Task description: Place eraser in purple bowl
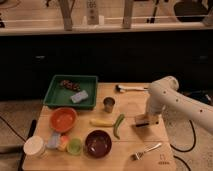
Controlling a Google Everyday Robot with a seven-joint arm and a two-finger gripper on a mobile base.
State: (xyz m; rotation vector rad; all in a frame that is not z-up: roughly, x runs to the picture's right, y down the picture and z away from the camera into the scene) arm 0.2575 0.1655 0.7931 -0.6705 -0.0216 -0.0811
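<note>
- Grasp or lift step in hand, by the look of it: end effector (146, 116) over the bench (127, 107), right at the eraser (140, 123).
- Eraser right by the end effector, not yet in the bowl.
- Cannot tell whether the end effector is spread, pressed together or already pinching the eraser; cannot tell either whether touching it or just above.
- Purple bowl (98, 143) well apart from the end effector, to its left in the view and nearer the front edge; nothing to be seen inside.
- Just left of the end effector, a green pepper (118, 126), lying between it and the bowl; beyond that, a banana (101, 122).
- In front of the end effector, a fork (147, 151), near but apart.
- Next move, as a judgement: with the eraser securely pinched, raise it straight up, carry it leftward and forward over the pepper, let go above the bowl's middle.
- Calls for enough height to clear pepper and rim, and for stopping short of the orange bowl (63, 119) farther left.
</note>
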